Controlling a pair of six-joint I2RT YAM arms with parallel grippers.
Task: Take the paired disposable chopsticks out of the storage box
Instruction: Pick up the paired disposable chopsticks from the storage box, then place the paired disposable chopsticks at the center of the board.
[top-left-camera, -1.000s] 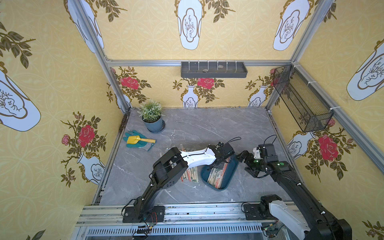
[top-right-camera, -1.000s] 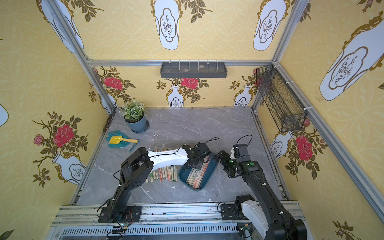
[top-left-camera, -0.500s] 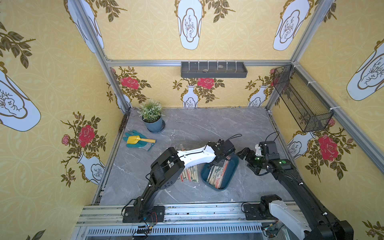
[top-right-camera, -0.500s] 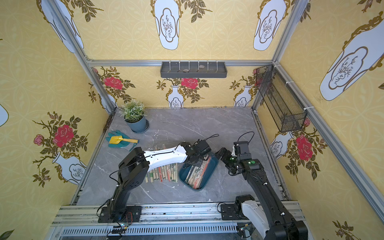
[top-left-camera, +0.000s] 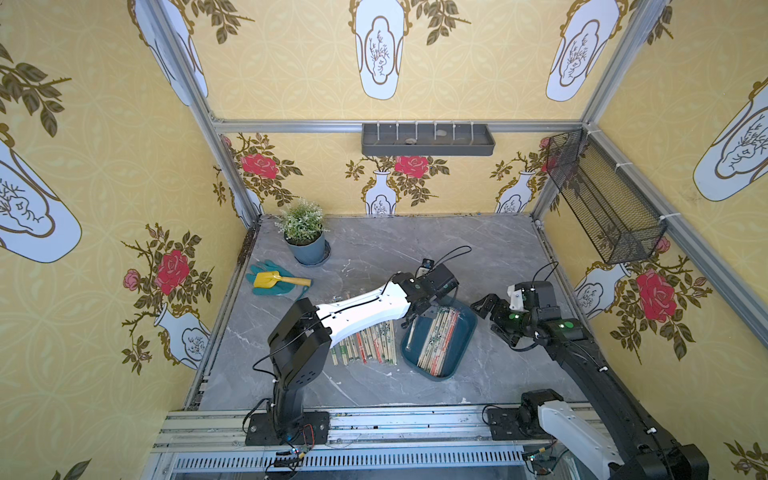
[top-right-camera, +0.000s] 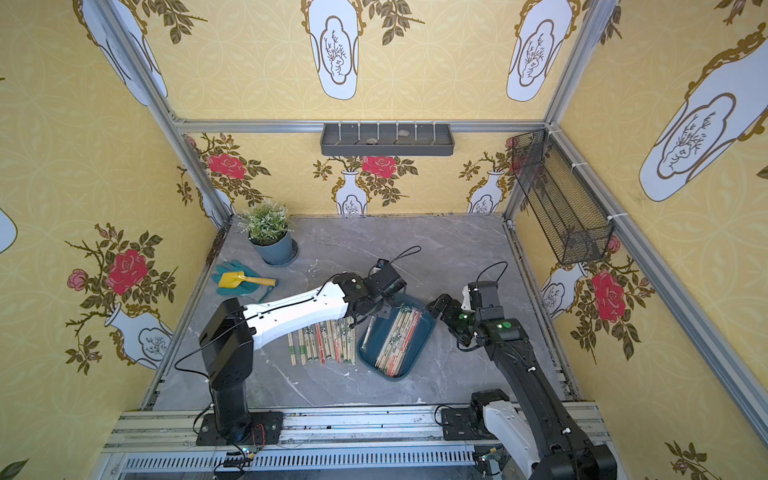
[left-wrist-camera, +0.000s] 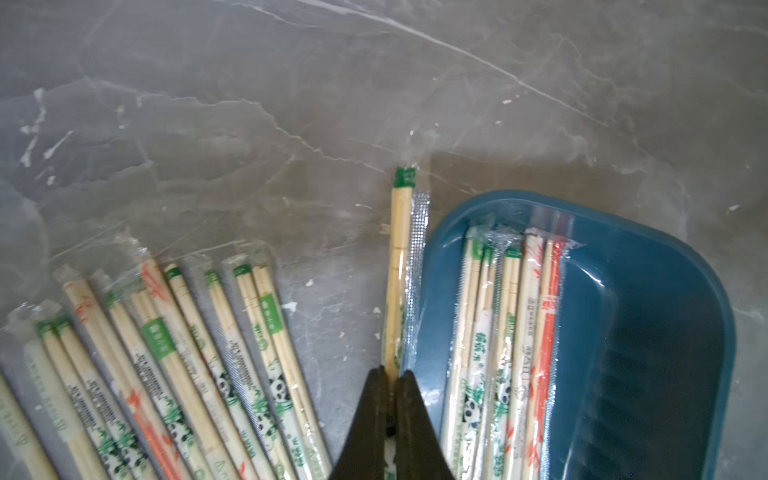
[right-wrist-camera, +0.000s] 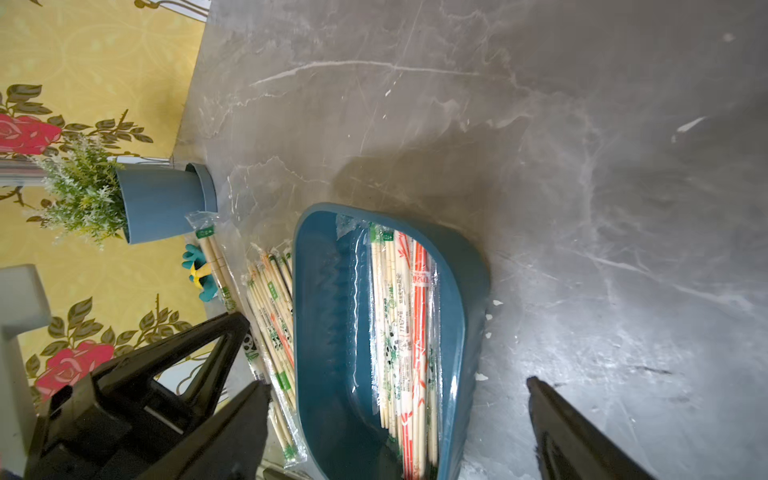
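Observation:
The teal storage box (top-left-camera: 462, 347) (top-right-camera: 420, 337) (left-wrist-camera: 644, 332) (right-wrist-camera: 332, 332) lies on the grey table, with several paired disposable chopsticks (top-left-camera: 438, 336) (top-right-camera: 397, 338) (left-wrist-camera: 507, 332) (right-wrist-camera: 407, 332) inside along one side. My left gripper (top-left-camera: 410, 322) (top-right-camera: 357, 322) (left-wrist-camera: 392, 372) is shut on one green-marked pair (left-wrist-camera: 400, 270), which hangs just outside the box's left rim. To the left, a row of more sleeved pairs (top-left-camera: 365, 343) (top-right-camera: 324, 343) (left-wrist-camera: 166, 353) lies on the table. My right gripper (top-left-camera: 487, 318) (top-right-camera: 442, 311) (right-wrist-camera: 395, 382) stands open and holds nothing, by the box's right side.
A potted plant (top-left-camera: 305, 232) stands at the back left, with teal gloves and a yellow trowel (top-left-camera: 276, 279) in front of it. A grey divided shelf (top-left-camera: 428, 139) hangs on the back wall and a black mesh basket (top-left-camera: 602, 203) on the right wall.
My left gripper has risen near the box's left side, carrying the pair with it. The right gripper has shifted only slightly.

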